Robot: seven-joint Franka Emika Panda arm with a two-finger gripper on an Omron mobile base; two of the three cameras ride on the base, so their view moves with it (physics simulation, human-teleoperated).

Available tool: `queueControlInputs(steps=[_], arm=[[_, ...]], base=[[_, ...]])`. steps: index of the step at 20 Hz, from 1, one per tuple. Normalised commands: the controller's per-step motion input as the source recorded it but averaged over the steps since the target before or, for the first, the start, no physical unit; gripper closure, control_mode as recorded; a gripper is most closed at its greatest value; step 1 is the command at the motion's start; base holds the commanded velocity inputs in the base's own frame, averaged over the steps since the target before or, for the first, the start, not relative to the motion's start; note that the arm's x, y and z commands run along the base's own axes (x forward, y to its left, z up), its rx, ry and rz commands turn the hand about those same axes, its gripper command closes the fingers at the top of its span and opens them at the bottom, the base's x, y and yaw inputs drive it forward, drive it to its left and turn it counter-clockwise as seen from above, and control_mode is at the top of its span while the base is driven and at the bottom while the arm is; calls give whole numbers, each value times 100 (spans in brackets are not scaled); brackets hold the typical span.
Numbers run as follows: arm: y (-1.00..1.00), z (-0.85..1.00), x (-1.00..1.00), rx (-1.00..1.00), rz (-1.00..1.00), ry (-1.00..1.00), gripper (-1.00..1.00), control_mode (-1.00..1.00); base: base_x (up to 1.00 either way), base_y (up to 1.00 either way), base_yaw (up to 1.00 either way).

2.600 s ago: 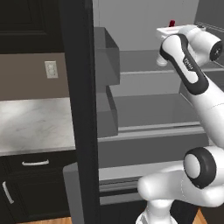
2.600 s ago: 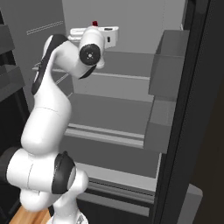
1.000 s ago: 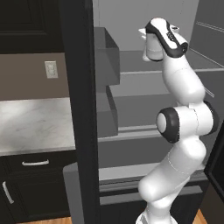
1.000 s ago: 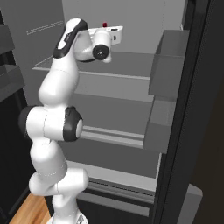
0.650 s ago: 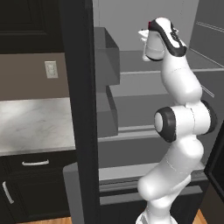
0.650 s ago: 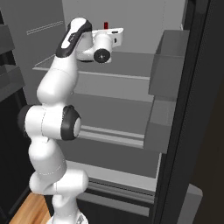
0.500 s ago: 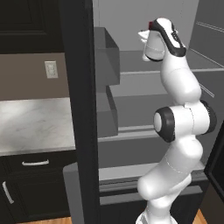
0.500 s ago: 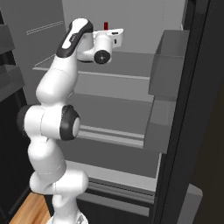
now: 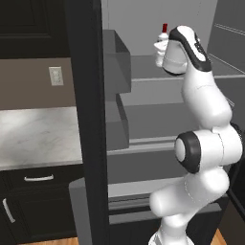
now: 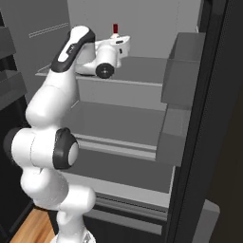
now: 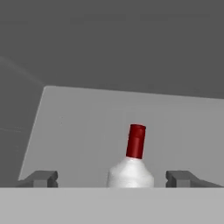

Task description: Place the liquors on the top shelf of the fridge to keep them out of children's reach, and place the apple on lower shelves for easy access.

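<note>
While its body is cut off | bottle (image 11: 131, 168) upright | pincer (image 11: 113, 178) wide

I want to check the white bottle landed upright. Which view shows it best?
The hand view: the bottle stands upright on the top shelf, red cap up, between the open jaws, nearer the right one, with gaps on both sides. In the left base view the arm covers most of it; the right base view shows just its cap.

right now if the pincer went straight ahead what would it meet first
The white bottle, standing upright between the open pincer's fingertips on the top shelf. Past it, probably the fridge's back wall.
</note>
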Motion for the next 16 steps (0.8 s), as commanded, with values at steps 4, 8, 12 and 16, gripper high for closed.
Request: queueControlInputs(steps=[4, 8, 12, 16], arm=[[-10, 2, -100, -7, 0, 16, -100, -100], [-14, 21, -100, -4, 0, 10, -100, -100], [-22, 14, -100, -2, 3, 10, -100, -100], [-6, 0, -100, -6, 2, 22, -100, -100]], base=[[0, 0, 0], [0, 0, 0], [0, 0, 0], [0, 0, 0]])
